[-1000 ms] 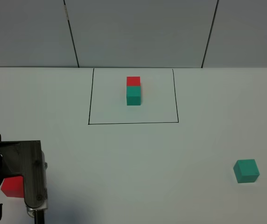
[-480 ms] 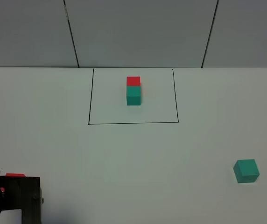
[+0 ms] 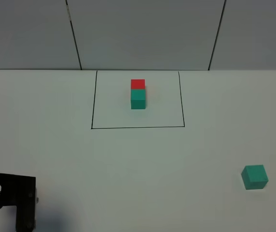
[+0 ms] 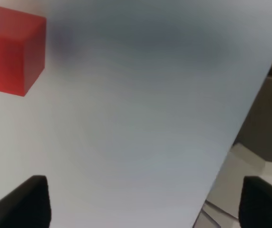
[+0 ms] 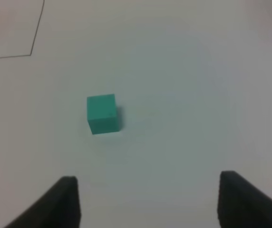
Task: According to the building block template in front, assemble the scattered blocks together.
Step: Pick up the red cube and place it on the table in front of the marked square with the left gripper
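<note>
Exterior high view: the left arm (image 3: 12,200) has slid lower into the near-left corner over the last second, and it now hides the red cube, which was showing beside it before. Nothing else has changed. The template (image 3: 138,94) sits inside its black frame (image 3: 138,127). The teal cube (image 3: 254,177) lies where it was, well to the right of the template and nearer to me, on the bare table (image 3: 143,169).

The left wrist view still finds the red cube (image 4: 12,50). It rests on the table ahead of the left gripper (image 4: 145,204) and off to one side, not between the fingers. Those jaws are spread as wide as they go, with nothing in them. So the cube, far left of the template and nearer, is not yet grasped.

The right gripper (image 5: 155,202) hangs with its fingers apart and empty, the teal cube ahead of it and untouched.

To my eye the job has barely begun. The left arm looks to be lining up on the red cube, and both cubes must still be brought together, red behind teal as in the template.
</note>
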`<state>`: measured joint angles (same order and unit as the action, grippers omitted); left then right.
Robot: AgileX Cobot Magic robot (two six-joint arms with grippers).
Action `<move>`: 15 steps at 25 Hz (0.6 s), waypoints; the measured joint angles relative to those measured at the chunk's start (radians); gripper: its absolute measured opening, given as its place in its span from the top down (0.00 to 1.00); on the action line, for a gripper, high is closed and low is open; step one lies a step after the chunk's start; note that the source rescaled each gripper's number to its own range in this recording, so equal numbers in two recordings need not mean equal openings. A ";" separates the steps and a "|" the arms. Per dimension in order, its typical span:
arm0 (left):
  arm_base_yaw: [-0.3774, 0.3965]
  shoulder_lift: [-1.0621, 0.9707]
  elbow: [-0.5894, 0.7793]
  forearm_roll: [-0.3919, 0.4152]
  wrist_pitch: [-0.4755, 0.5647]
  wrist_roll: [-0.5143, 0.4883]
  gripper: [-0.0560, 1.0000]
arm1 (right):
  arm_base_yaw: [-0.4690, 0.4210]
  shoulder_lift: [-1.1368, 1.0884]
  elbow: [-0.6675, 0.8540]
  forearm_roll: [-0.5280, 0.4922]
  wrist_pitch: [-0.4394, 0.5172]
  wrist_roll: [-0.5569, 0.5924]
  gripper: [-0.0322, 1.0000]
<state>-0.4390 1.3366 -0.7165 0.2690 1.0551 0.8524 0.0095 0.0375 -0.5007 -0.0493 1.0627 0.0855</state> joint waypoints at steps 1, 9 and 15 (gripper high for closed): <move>0.011 0.013 -0.002 0.000 -0.008 0.015 0.01 | 0.000 0.000 0.000 0.000 0.000 0.000 0.39; 0.132 0.034 -0.020 -0.008 -0.089 0.135 0.01 | 0.000 0.000 0.000 0.000 0.000 0.000 0.39; 0.183 0.067 -0.021 -0.010 -0.144 0.204 0.01 | 0.000 0.000 0.000 0.000 0.000 0.000 0.39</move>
<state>-0.2565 1.4036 -0.7375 0.2595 0.9116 1.0567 0.0095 0.0375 -0.5007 -0.0493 1.0627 0.0855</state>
